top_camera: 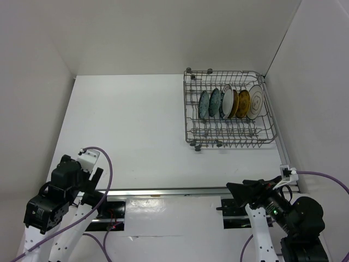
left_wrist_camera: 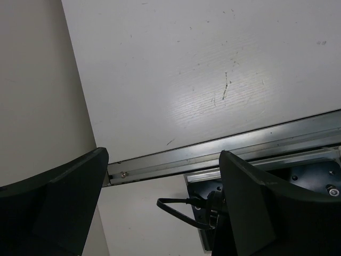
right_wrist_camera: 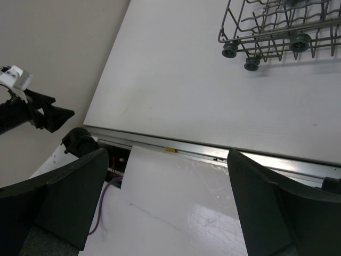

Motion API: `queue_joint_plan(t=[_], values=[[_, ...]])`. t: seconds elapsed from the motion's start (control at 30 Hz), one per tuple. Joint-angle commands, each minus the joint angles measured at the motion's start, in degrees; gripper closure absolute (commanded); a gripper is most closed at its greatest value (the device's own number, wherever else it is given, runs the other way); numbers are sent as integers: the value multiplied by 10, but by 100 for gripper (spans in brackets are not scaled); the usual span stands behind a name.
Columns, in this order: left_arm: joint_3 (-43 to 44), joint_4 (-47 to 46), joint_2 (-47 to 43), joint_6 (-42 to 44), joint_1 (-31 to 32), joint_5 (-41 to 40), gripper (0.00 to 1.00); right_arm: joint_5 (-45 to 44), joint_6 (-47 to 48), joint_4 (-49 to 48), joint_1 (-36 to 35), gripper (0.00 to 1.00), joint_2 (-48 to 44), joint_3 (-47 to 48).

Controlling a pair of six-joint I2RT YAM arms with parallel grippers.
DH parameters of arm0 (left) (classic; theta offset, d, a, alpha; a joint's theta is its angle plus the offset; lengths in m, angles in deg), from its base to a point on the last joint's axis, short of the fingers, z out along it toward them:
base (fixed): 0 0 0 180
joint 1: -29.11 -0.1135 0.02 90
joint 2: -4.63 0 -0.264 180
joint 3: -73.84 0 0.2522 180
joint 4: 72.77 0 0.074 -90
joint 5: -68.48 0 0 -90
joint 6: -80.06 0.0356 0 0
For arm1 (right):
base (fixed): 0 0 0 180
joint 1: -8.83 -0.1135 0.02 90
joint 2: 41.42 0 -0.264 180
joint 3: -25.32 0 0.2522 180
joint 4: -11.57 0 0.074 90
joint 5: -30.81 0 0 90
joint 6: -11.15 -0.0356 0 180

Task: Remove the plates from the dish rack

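The grey wire dish rack (top_camera: 232, 143) stands at the back right of the white table. Six plates stand upright in it in a row: two teal patterned (top_camera: 204, 103) (top_camera: 215, 102), one white with a dark teal rim (top_camera: 228, 103), two amber-yellow (top_camera: 242, 102), one white with grey lines (top_camera: 254, 101). My left gripper (top_camera: 96, 176) is open and empty at the near left edge, far from the rack; its wrist view (left_wrist_camera: 162, 154) shows only table and rail. My right gripper (top_camera: 236, 191) is open and empty at the near right. Its wrist view (right_wrist_camera: 168, 154) shows the rack's near corner (right_wrist_camera: 266, 26) with roller wheels; no plates show there.
A metal rail (top_camera: 180, 191) runs along the table's near edge, with the arm mounts below it. White walls close in the left, back and right sides. Purple cables (top_camera: 109, 169) loop at each arm. The left arm (right_wrist_camera: 32, 114) shows in the right wrist view.
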Motion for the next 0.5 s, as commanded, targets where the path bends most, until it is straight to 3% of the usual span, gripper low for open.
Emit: queue_joint_plan(t=[0.0,0.2,0.47], values=[[18,-13,-7,-16,-4,-16,0,-1,-5,-5,-5,0,12,-2],[31,-12,-12,10,-4,-21,0,-27,20,-5,-5,0,90,41],[83,-94,78,73,-4,-25,0,-169,104,-52,-5,0,351,150]])
